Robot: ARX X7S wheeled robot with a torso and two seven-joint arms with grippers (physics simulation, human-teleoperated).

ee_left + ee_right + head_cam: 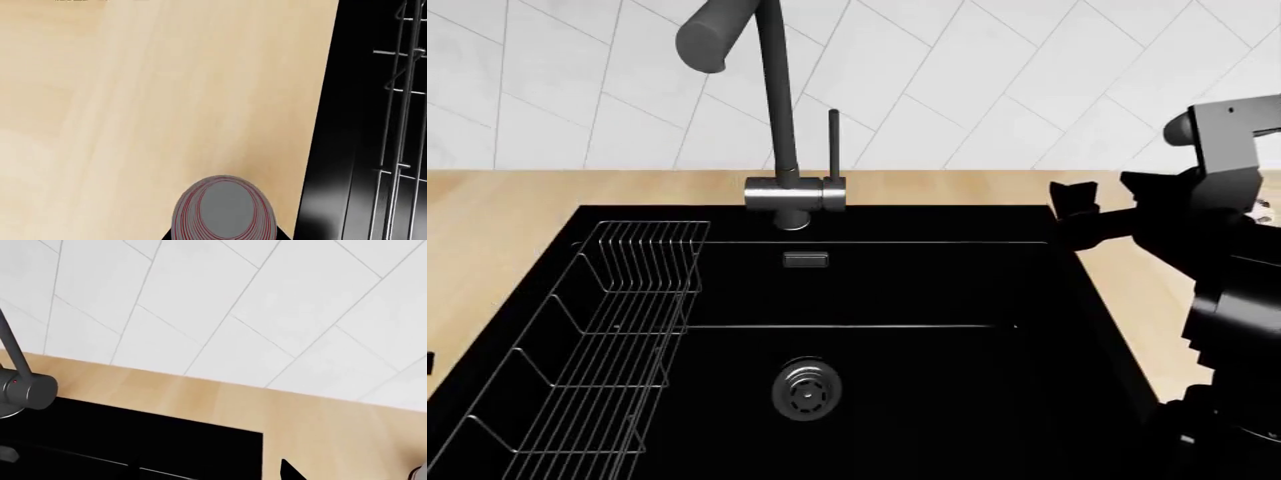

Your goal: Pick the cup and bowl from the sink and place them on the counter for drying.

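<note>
wall: white tiles (988, 80), diagonal grey grout | meets wood worktop edge | light: even, soft

Sink (961, 300): matte black throughout, basin walls and floor alike. Drain (806, 389): grey metal, round, with darker concentric rings. Faucet (777, 110): dark grey, the base collar a lighter steel tone; a tiny red dot shows on its body in the right wrist view. Rack (601, 340): thin silver-grey wire in a grid pattern. Counter (507, 215): light beige with faint lengthwise wood grain, paler streaks visible in the left wrist view. Wall tiles (1028, 80): white, laid on the diagonal with thin grey joints. Cup (225, 210): grey inside, rim area marked with fine red concentric lines. Right arm (1228, 260): black.
</note>
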